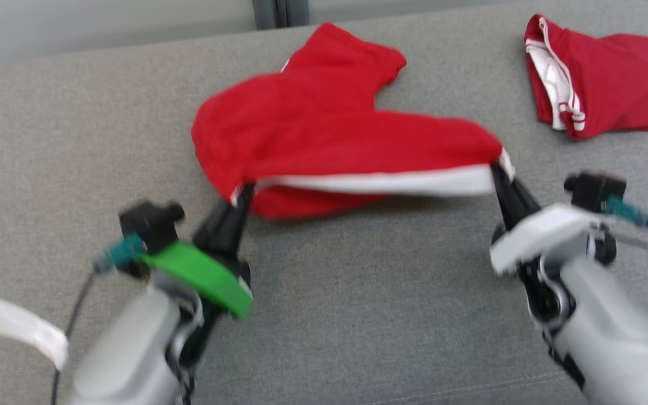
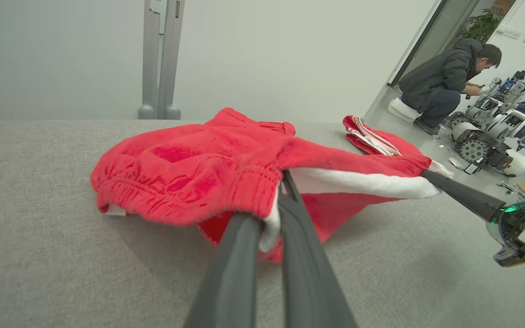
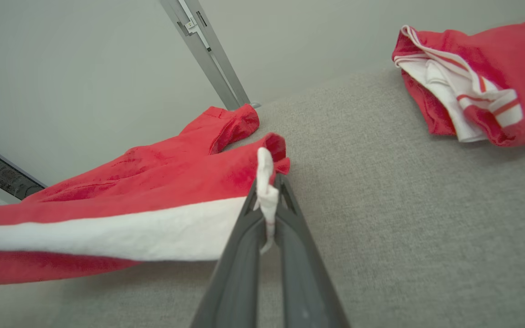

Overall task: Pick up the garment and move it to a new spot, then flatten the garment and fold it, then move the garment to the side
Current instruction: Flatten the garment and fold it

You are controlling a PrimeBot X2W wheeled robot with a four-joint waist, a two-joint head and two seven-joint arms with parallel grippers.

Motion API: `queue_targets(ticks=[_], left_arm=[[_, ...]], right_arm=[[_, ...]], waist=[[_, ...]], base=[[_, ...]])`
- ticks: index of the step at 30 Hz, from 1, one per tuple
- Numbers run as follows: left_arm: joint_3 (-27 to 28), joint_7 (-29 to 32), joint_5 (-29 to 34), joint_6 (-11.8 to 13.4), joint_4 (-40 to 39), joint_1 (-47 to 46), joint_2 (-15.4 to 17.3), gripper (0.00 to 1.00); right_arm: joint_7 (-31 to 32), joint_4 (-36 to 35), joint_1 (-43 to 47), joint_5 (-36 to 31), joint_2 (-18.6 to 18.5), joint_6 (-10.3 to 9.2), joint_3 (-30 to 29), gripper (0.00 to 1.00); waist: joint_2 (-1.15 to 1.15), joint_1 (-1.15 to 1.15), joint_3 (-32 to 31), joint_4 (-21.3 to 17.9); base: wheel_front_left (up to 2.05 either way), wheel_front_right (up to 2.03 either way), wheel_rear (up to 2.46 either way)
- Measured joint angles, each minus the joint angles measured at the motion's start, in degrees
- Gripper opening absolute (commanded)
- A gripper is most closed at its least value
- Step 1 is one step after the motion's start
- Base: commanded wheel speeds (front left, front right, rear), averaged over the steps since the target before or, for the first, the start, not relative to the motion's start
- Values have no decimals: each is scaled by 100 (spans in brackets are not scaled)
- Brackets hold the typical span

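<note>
The left claw [image 1: 243, 192] is pinched tight on one end of the red shorts [image 1: 324, 129]. In the left wrist view its two long dark fingers [image 2: 303, 255] squeeze a bit of the stretchy red waist and a white edge. A green ring [image 1: 200, 275] sits around this arm's wrist.

The right claw [image 1: 495, 169] is pinched tight on the other end of the same red shorts. In the right wrist view a small white fold of cloth pokes out between its fingers [image 3: 239, 273]. This wrist has a white cover [image 1: 538, 236].

The shorts hang between the two claws. A white stripe [image 1: 374, 183] runs along the near edge from one claw to the other and looks pulled straight. The near edge is lifted up, with a dark shadow under it. The far side of the shorts sags down onto the grey cloth top [image 1: 358, 315], and one leg points away from the robot.

Far off on the right side of the grey top lies a second pair of red shorts [image 1: 611, 79] with white stripes. It is folded and well apart from the held pair.

Behind the grey top there is a pale wall and a metal post [image 2: 160, 59]. In the left wrist view a person [image 2: 440, 77] crouches on the floor beside some small robots [image 2: 495, 123].
</note>
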Motion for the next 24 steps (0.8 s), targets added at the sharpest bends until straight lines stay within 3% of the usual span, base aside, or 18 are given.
queue_targets(ticks=[8,16,24], left_arm=[[-205,0,581,23,-301,1805,-46,0],[-378,0,896,73,-497,2776,15,0],[-358,0,1069,71,-677,2713,-86,0]], right_arm=[[-3,-759,1819,-62,-270,0,-221,0],[343,-1664,3532,-197,-108,1,-1020,0],[893,-2458,3717,-725,230,0,-1746,0]], waist=[[0,-1,-689,11],[0,-1,-1173,30],[0,-1,-1233,109]], base=[[0,0,0],[0,0,0],[0,0,0]])
